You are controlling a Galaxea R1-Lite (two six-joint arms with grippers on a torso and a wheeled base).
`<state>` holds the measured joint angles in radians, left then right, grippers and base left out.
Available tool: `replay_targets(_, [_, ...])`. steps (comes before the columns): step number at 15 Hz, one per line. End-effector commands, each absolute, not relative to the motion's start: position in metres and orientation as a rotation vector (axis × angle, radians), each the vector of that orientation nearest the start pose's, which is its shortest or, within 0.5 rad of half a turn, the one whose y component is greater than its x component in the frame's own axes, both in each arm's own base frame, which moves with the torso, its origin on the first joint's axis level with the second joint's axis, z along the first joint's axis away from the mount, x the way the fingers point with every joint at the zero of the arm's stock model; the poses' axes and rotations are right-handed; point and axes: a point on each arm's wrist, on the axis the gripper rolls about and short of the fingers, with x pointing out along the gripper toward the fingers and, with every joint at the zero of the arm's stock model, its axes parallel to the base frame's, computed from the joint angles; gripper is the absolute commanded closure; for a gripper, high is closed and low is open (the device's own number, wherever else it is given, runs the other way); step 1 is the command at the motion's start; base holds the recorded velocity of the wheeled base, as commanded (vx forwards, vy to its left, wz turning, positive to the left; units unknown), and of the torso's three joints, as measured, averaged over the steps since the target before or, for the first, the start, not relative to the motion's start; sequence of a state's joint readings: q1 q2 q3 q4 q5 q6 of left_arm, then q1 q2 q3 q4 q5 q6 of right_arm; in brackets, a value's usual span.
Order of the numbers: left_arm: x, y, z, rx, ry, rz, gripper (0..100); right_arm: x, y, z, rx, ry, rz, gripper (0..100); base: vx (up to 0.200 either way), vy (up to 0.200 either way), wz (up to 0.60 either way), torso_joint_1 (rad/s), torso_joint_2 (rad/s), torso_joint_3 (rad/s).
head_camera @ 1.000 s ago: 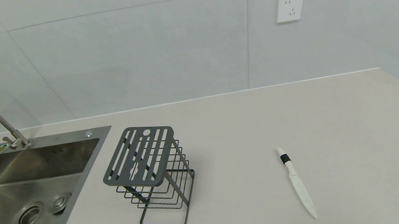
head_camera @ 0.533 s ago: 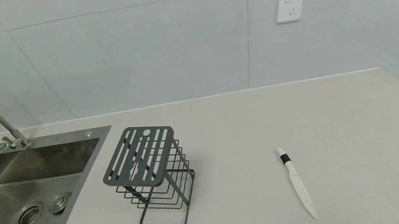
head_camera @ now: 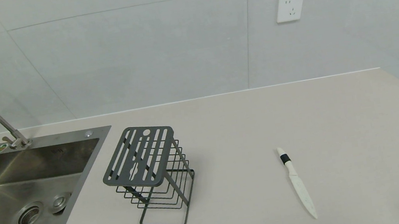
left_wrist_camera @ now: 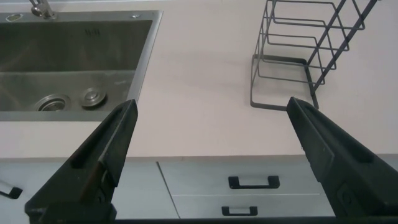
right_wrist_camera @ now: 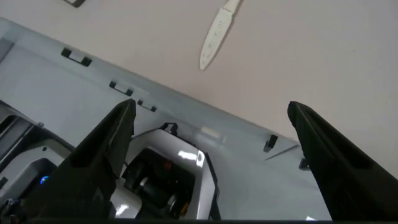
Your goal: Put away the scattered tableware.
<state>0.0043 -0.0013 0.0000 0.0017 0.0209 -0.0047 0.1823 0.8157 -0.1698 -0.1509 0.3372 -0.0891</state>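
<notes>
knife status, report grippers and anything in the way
Left gripper open, empty; right gripper open, empty. Knife flat on counter, untouched, right of the rack. Nothing between knife and rack.

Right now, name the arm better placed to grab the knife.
Right: the knife lies on the robot's right, near the right gripper; the left gripper hangs by the sink.

A white knife (head_camera: 296,182) lies on the counter (head_camera: 339,116), well right of the dark wire rack (head_camera: 149,176); the sink (head_camera: 64,137) sits left of the rack.
</notes>
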Motion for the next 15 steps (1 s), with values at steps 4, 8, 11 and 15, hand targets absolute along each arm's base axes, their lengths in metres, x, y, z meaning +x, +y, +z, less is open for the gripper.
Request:
replay_targets(4, [-0.023,0.0,0.075,-0.008,0.001,0.026,0,0.119,0.043,0.104,-0.114,0.698,0.585,0,0.0,0.0,0.0,0.0,0.0,0.0])
replay_targets(8, [-0.023,0.0,0.075,-0.009,0.001,0.026,0,0.156,0.064,0.107,-0.173,0.678,0.569,0,0.0,0.0,0.0,0.0,0.0,0.0])
replay_targets(11, [-0.023,0.0,0.075,-0.009,0.001,0.026,0,0.166,0.071,0.102,-0.197,0.71,0.542,0,0.0,0.0,0.0,0.0,0.0,0.0])
replay_targets(15, [-0.023,0.0,0.075,-0.008,0.001,0.026,0,0.209,0.122,0.13,-0.166,0.646,0.397,0,0.0,0.0,0.0,0.0,0.0,0.0])
